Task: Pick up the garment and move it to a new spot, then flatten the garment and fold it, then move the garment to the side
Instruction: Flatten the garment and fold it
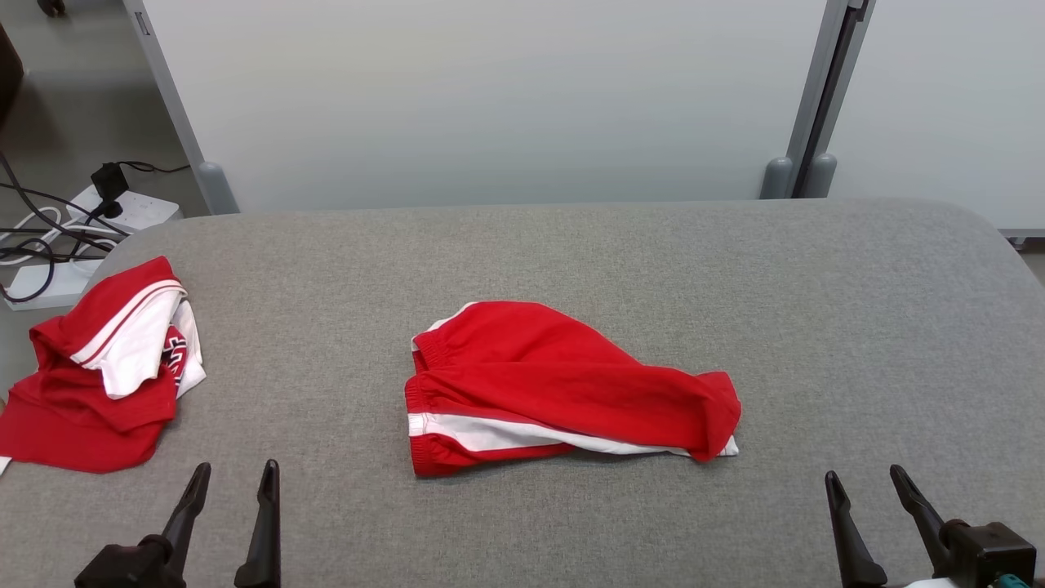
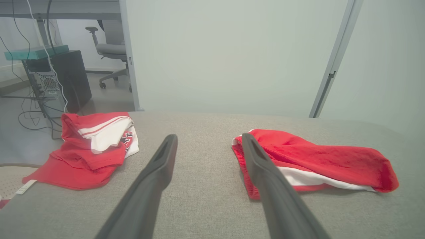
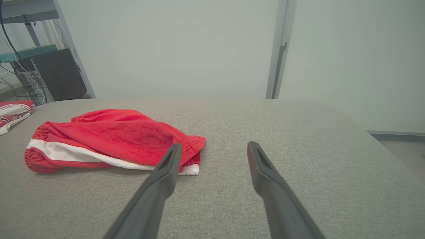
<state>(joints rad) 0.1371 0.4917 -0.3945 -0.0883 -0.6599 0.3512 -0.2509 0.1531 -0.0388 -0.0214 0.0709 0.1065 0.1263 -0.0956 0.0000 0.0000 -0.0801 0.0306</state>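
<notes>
The garment (image 1: pixel 563 384), red shorts with a white side stripe and a gathered waistband, lies loosely crumpled in the middle of the grey table (image 1: pixel 571 253). It also lies ahead to the right in the left wrist view (image 2: pixel 318 159) and ahead to the left in the right wrist view (image 3: pixel 109 139). My left gripper (image 1: pixel 234 474) stands open near the front edge, to the garment's lower left, holding nothing. My right gripper (image 1: pixel 864 478) stands open at the lower right, just beyond the garment's leg hem, also holding nothing. The same open grippers rise in their own wrist views (image 2: pixel 207 137) (image 3: pixel 215 146).
A second red and white garment (image 1: pixel 106 367) lies bunched at the table's left edge. Behind the table stands a pale partition wall with grey posts (image 1: pixel 804 106). Cables and a power strip (image 1: pixel 114 208) lie on the floor at the far left.
</notes>
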